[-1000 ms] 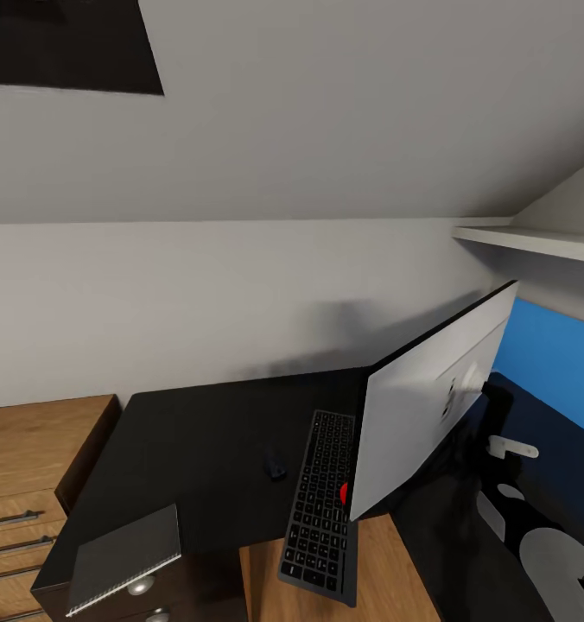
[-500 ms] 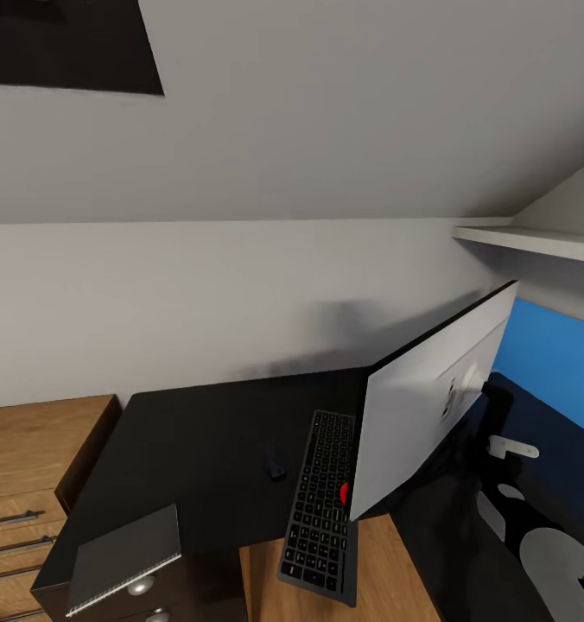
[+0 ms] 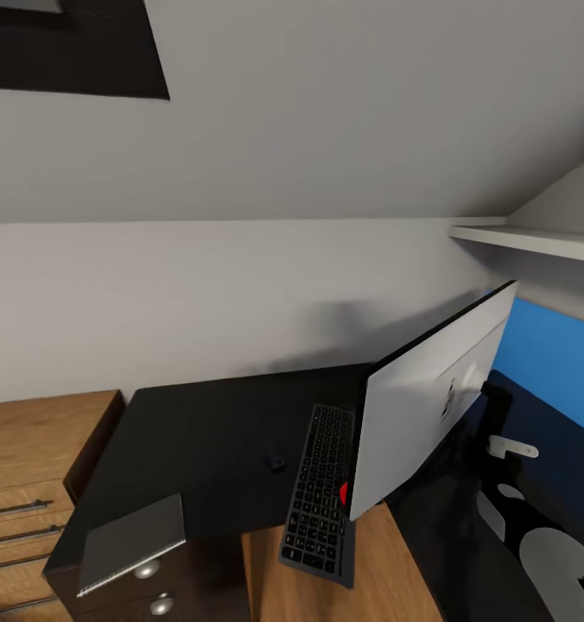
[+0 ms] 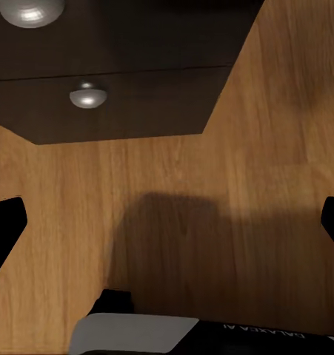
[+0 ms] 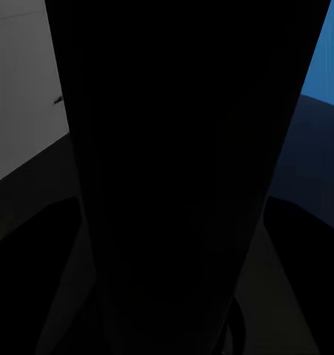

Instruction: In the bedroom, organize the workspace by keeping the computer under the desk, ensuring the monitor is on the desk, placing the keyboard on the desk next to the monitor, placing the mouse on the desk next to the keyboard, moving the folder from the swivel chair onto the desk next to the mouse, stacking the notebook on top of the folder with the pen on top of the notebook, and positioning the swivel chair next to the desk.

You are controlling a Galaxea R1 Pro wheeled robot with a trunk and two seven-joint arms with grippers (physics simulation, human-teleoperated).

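Left gripper (image 4: 167, 222) open, empty, above floor before drawer knobs (image 4: 87, 95). Right gripper holds the monitor. Keyboard (image 3: 320, 495) overhangs desk (image 3: 206, 432); push it fully on, beside monitor (image 3: 430, 397).

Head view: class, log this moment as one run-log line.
desk: holds keyboard, mouse, notebook | monitor: tilted beside keyboard | keyboard: overhangs desk edge | folder, pen: unseen

Over the black worktop (image 3: 206, 432) the right gripper holds the monitor (image 3: 430, 406) tilted, its pale back showing. The keyboard (image 3: 320, 489) lies just beside it, overhanging the front edge. The small mouse (image 3: 276, 456) sits near the keyboard; the grey notebook (image 3: 132, 544) rests on the corner.
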